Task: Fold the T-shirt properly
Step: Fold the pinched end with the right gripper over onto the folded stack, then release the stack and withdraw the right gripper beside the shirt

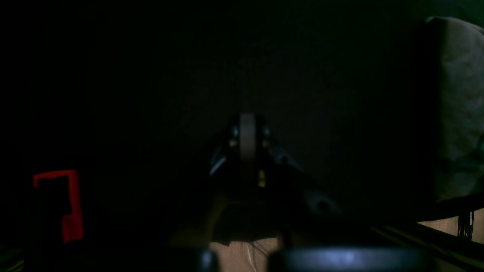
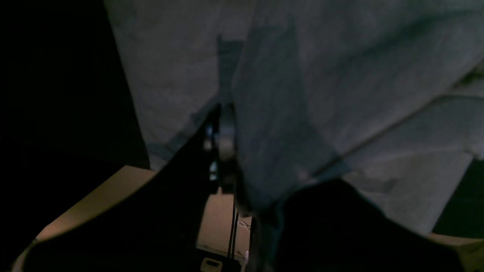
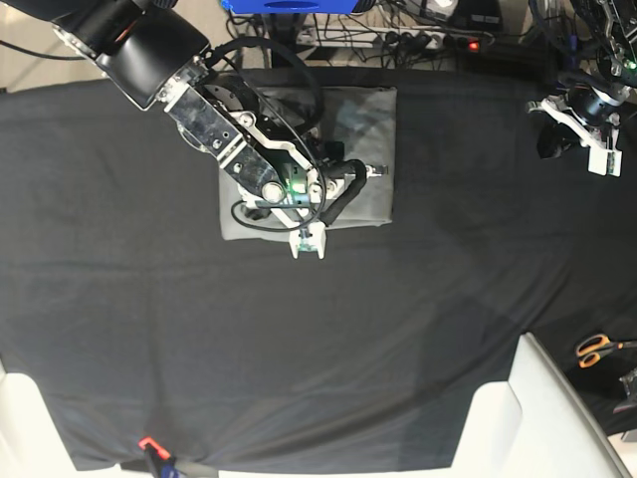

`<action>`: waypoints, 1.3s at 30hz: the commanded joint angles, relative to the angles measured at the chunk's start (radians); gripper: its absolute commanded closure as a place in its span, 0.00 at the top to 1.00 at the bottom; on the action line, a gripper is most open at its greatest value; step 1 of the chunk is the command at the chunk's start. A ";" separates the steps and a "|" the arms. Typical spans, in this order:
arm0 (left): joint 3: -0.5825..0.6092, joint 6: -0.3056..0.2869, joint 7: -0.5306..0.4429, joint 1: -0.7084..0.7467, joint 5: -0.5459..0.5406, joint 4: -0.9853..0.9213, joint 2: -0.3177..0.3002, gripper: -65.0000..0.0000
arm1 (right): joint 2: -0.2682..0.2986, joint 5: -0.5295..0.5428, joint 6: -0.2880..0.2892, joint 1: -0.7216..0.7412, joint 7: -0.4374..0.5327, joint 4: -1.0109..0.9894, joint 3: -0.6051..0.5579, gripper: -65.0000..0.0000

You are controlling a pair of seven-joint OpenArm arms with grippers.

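Observation:
The grey T-shirt (image 3: 348,119) lies folded into a compact rectangle at the back middle of the black table cloth (image 3: 299,339). My right gripper (image 3: 375,171) hovers low over the shirt's right part. In the right wrist view the T-shirt (image 2: 359,75) fills the upper middle and right of the frame. A fold of it drapes across my right gripper (image 2: 227,143) and hides one finger, so the gap between the jaws is not visible. My left gripper (image 3: 553,137) is far off at the back right. Its pads (image 1: 247,132) are pressed together on nothing, and the T-shirt (image 1: 457,113) shows only at the frame's right edge.
Orange-handled scissors (image 3: 595,347) lie at the right edge. White panels (image 3: 537,418) stand at the front corners. A small red marker (image 3: 147,441) sits at the front left. Cables and a power strip (image 3: 418,40) run behind the table's back edge.

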 commanded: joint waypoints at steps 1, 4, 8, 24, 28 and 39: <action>-0.005 -0.009 -0.019 0.000 -0.017 0.012 -0.017 0.00 | -0.024 0.006 -0.001 0.016 0.006 0.022 0.002 0.24; -0.005 -0.009 -0.019 0.000 -0.017 0.012 -0.017 0.00 | -0.041 0.006 -0.001 0.016 0.001 0.022 -0.001 0.42; -0.005 -0.009 -0.019 0.000 -0.017 0.012 -0.017 0.00 | -0.042 0.006 0.035 0.016 0.006 0.021 -0.027 0.47; -0.010 -0.009 -0.019 -0.001 -0.017 -0.014 -0.019 0.00 | -0.093 0.006 0.245 0.019 0.098 -0.034 -0.027 0.47; -0.012 -0.009 -0.019 -0.001 -0.017 -0.014 -0.019 0.00 | -0.098 0.006 0.374 0.021 0.165 -0.059 -0.027 0.47; -0.004 -0.009 -0.017 -0.020 -0.017 -0.016 -0.019 0.00 | -0.036 0.202 0.377 0.067 0.101 0.185 -0.027 0.47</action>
